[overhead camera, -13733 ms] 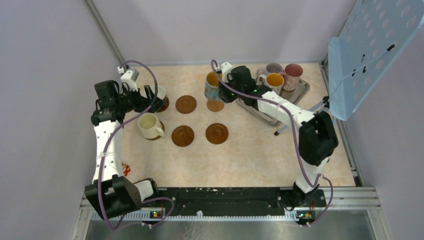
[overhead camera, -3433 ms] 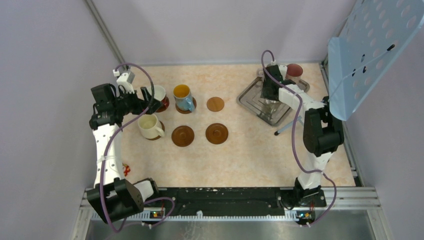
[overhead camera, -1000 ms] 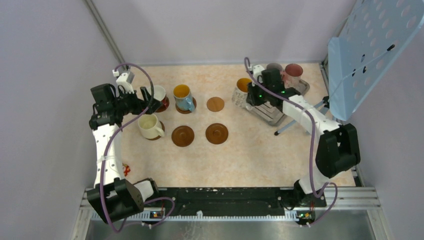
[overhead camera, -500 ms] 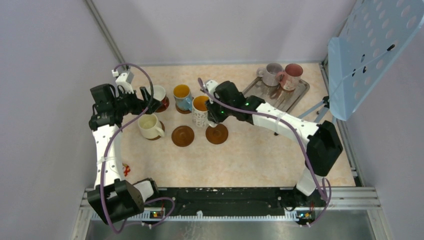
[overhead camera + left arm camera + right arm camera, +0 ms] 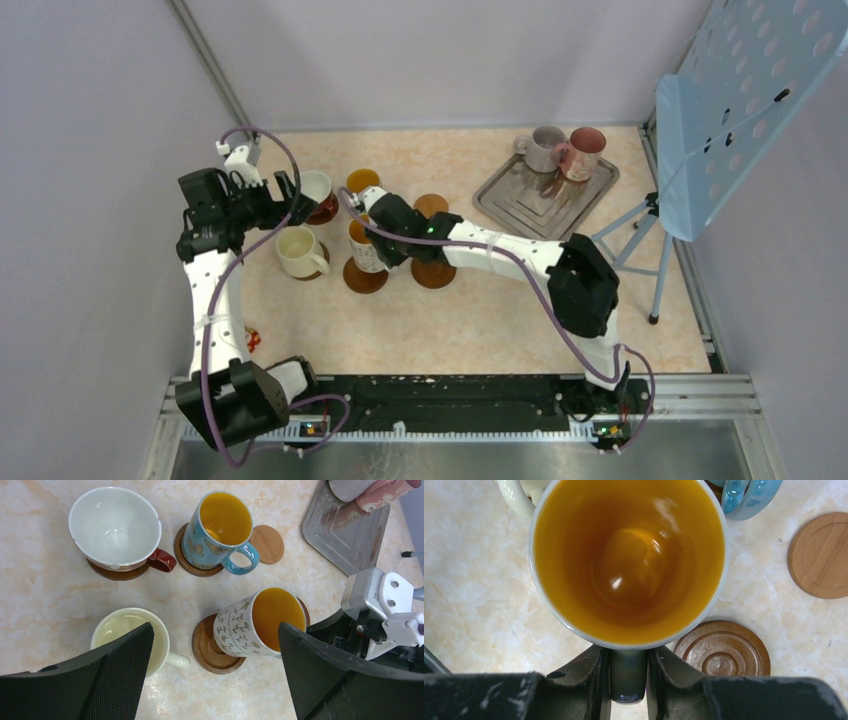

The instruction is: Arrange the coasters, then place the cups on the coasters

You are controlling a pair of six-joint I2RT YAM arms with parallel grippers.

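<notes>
My right gripper (image 5: 628, 670) is shut on the handle of a white flower-printed cup (image 5: 260, 622) with an orange inside. It holds that cup tilted over the right part of a dark coaster (image 5: 212, 647); contact between them is unclear. My left gripper (image 5: 215, 630) hangs open above the cups with nothing between its fingers. A blue cup (image 5: 220, 527), a white cup with a red handle (image 5: 115, 527) and a cream cup (image 5: 127, 635) each sit on a coaster. A bare dark coaster (image 5: 722, 650) and a lighter coaster (image 5: 821, 555) lie to the right.
A square silver tray (image 5: 520, 200) at the back right holds a pale grey cup (image 5: 547, 148) and a pink cup (image 5: 582, 152). A blue perforated panel on a stand (image 5: 740, 90) rises at the right edge. Walls close in the left and back sides.
My right arm has carried the orange-lined cup from the tray leftward across the table to the near dark coaster beside the cream cup. The left arm has hardly moved.
</notes>
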